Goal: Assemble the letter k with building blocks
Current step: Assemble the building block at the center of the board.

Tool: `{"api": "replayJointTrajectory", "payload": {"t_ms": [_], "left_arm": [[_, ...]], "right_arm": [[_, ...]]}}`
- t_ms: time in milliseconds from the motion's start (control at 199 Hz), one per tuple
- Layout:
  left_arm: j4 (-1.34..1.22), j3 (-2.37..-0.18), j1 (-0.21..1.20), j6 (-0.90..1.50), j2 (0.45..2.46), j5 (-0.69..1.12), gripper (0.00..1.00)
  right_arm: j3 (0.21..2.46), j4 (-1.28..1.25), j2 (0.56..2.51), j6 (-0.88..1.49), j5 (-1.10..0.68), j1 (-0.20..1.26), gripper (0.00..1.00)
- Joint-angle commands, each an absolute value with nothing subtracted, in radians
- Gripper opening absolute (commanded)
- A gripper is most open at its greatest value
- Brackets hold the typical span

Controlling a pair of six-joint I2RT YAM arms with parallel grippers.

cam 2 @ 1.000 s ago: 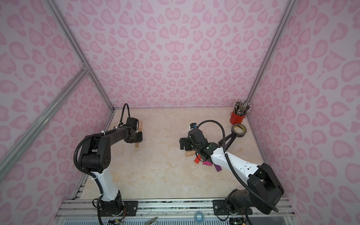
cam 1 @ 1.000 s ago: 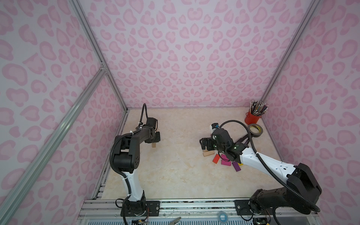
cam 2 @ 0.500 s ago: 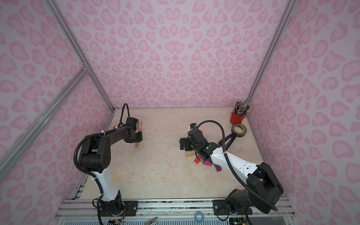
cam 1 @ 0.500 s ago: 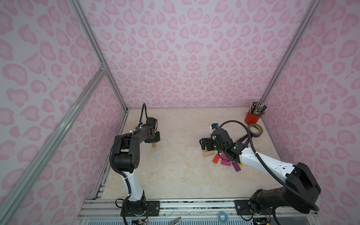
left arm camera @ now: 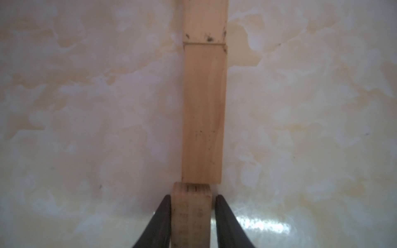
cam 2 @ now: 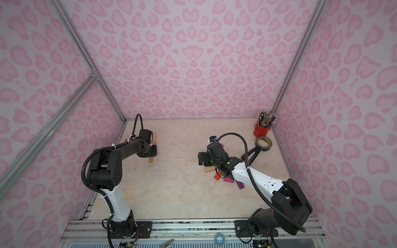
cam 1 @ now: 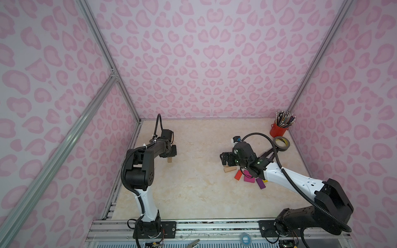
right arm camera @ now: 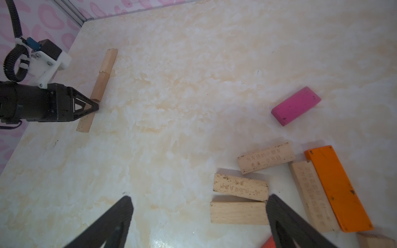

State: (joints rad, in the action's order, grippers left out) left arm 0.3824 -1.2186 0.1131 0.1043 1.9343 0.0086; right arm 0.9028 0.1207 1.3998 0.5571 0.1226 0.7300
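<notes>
Three plain blocks (right arm camera: 101, 83) in line near the bench's (right arm camera: 171, 107) left edge. Left claw (left arm camera: 193, 201) narrowly straddles the end block (left arm camera: 191, 214); gripped or loose, can't tell. If I retreat skewed, the line kinks. Right claw (right arm camera: 199, 197) gaping, empty, over spare blocks (right arm camera: 240, 186).

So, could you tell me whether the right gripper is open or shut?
Open: the right gripper shows its fingers wide apart in its wrist view, gripping nothing.

We see a lab robot cell: aluminium framing (cam 1: 104, 53), pink-patterned walls (cam 1: 214, 53), two arms (cam 1: 146, 171) bolted at six o'clock.
</notes>
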Motion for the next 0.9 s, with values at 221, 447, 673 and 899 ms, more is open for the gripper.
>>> {"api": "replayJointTrajectory", "payload": {"t_ms": [221, 447, 673, 899], "left_arm": [[0.406, -1.221, 0.115, 0.109, 1.948, 0.03, 0.32], [0.407, -1.223, 0.115, 0.107, 1.95, 0.031, 0.32], [0.409, -1.224, 0.115, 0.107, 1.951, 0.03, 0.35], [0.408, -1.224, 0.117, 0.106, 1.95, 0.035, 0.32]], "right_arm": [[0.894, 0.115, 1.404, 0.561, 0.123, 0.729, 0.98], [0.89, 0.115, 1.405, 0.563, 0.123, 0.729, 0.98], [0.891, 0.115, 1.406, 0.562, 0.123, 0.729, 0.97], [0.891, 0.115, 1.408, 0.566, 0.121, 0.729, 0.97]]}}
